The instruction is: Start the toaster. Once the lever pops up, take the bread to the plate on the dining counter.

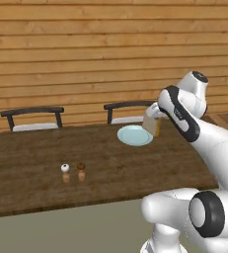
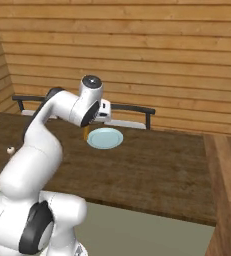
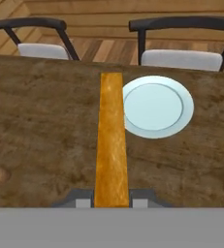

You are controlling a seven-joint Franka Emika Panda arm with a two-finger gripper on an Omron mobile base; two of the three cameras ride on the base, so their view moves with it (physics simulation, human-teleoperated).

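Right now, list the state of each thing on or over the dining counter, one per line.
gripper: shut on the bread, above the counter.
bread: held edge-on, hanging beside the plate, not yet on it.
plate: flat on the dining counter, bare.
two small shakers: upright, side by side.

Even, soft rendered light fills all three views, moderately bright, with no clear source. The dark brown wood-grain bench [image 1: 36, 163] shows faint smudgy shadows beside the round pale blue-white plate [image 3: 157, 107]. Edges look slightly soft; no glare.

Bread [image 3: 111, 140] held edge-on beside plate [image 3: 158, 106], above dining counter [image 3: 45, 121].
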